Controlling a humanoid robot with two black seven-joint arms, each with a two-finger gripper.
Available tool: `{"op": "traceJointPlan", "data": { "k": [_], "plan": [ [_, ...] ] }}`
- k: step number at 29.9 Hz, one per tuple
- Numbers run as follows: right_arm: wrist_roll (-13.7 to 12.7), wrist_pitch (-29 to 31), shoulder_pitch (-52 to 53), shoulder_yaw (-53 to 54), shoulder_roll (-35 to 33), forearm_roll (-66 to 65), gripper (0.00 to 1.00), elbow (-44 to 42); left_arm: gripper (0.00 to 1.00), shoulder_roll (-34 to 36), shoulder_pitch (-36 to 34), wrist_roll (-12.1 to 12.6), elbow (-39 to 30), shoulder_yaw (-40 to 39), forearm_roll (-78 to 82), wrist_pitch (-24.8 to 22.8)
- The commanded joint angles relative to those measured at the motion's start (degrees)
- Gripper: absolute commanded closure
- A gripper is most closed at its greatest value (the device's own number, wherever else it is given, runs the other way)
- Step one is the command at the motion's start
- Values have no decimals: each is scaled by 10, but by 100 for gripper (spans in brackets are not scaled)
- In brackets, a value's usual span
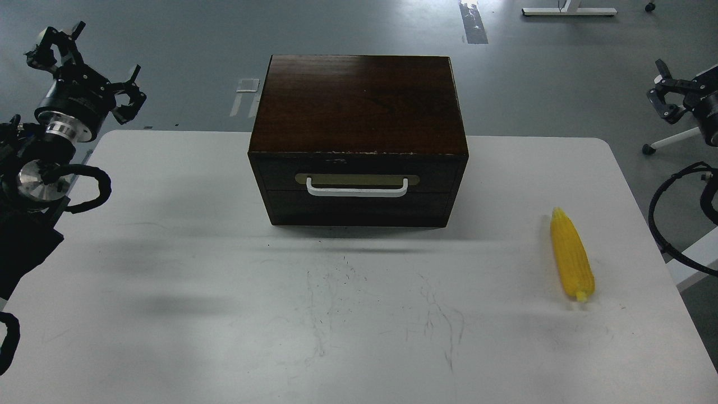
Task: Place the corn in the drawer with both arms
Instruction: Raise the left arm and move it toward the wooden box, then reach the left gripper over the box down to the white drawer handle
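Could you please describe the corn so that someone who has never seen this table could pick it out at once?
On the white table, look right of the dark wooden box, toward the table's right edge. There the corn lies flat, pointed tip away from the robot. It is the only bright yellow thing there.
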Motion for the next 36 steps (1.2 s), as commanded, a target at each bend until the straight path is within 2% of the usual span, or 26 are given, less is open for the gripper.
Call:
{"op": "traceJointPlan", "data": {
  "k": [1,5,10,11,13,17,20,23,26,28,30,31,32,36],
  "plan": [
    [0,0,-2,1,-6,0,0,0,3,7,-15,0,-2,2,4,0],
    [0,0,-2,4,-7,0,0,1,3,31,-58,-2,-9,8,26,0],
    [0,0,-2,6,-7,0,0,0,3,68,-144,-10,-85,8,198,0],
    [0,0,-2,6,-7,0,0,0,3,68,-145,-10,-85,8,199,0],
    [0,0,-2,5,-7,0,0,0,3,67,-162,-12,-118,8,261,0],
    [1,0,-2,2,-7,-1,0,-1,3,74,-192,-23,-239,8,423,0],
    [1,0,-2,1,-7,-1,0,-1,3,73,-201,-28,-305,5,478,0],
    [1,0,-2,2,-7,-1,0,-1,3,62,-230,-28,-377,8,552,0],
    [1,0,-1,2,-8,-1,0,-1,6,38,-248,-31,-416,8,669,0],
    [1,0,-1,2,-12,-1,0,-3,6,15,-264,-37,-430,9,771,0],
    [1,0,-1,2,-16,-1,0,-2,6,-10,-270,-60,-452,14,904,0],
    [1,0,-1,2,-16,-1,0,-2,6,-10,-270,-60,-453,14,904,0],
    [1,0,-2,3,-17,-1,0,-3,6,-20,-273,-71,-463,16,961,0],
    [1,0,-2,2,-17,-1,0,-5,11,-67,-274,-74,-478,53,1074,0]
  ]
}}
